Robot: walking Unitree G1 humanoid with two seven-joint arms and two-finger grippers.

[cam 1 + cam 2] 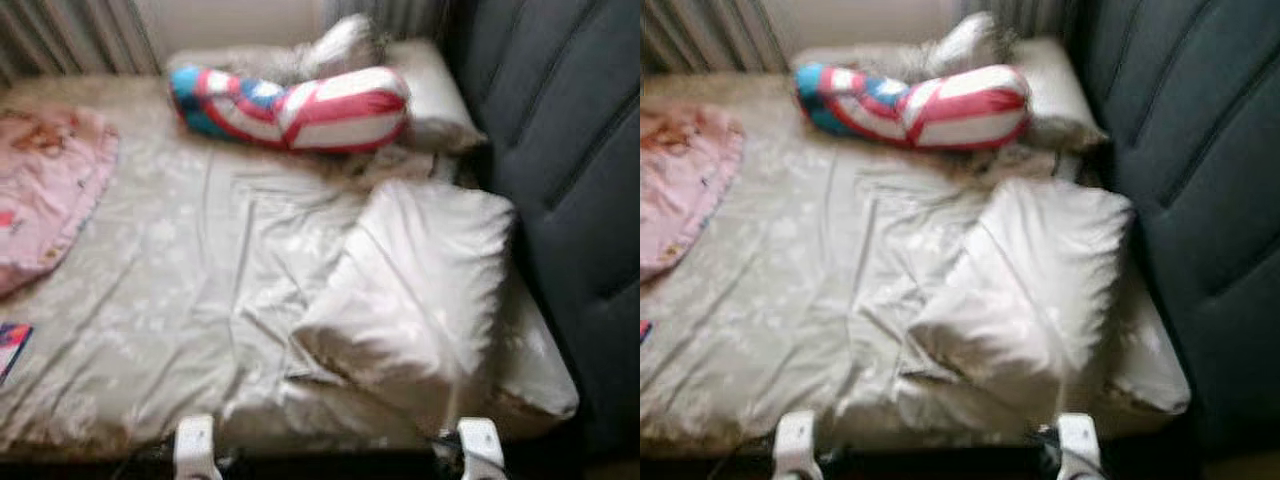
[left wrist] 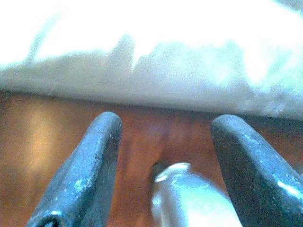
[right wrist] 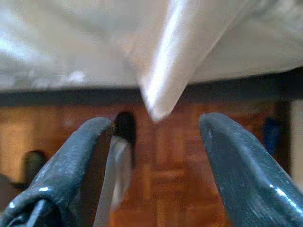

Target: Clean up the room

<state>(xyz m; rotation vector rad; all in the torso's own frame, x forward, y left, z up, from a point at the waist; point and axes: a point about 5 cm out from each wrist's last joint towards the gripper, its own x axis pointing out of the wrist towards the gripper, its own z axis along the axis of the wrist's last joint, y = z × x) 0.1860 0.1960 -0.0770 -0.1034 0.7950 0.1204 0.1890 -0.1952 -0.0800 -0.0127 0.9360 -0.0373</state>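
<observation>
Below my cameras lies the wide bed with its rumpled cream sheet (image 1: pixel 180 300), a plump cream pillow (image 1: pixel 420 280) askew near the dark headboard (image 1: pixel 570 200). I'd square that pillow first. Left claw (image 2: pixel 163 156) and right claw (image 3: pixel 154 151) hang spread at the bed's edge, pinching nothing.

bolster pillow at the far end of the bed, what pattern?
Red and white stripes with blue and teal patches on the bolster pillow; left eye view shows it best.

A home bedroom: rumpled bed (image 1: pixel 180 300), pillows (image 1: pixel 420 280), dark padded headboard (image 1: pixel 570 150), wooden floor (image 3: pixel 161 189) below.
</observation>
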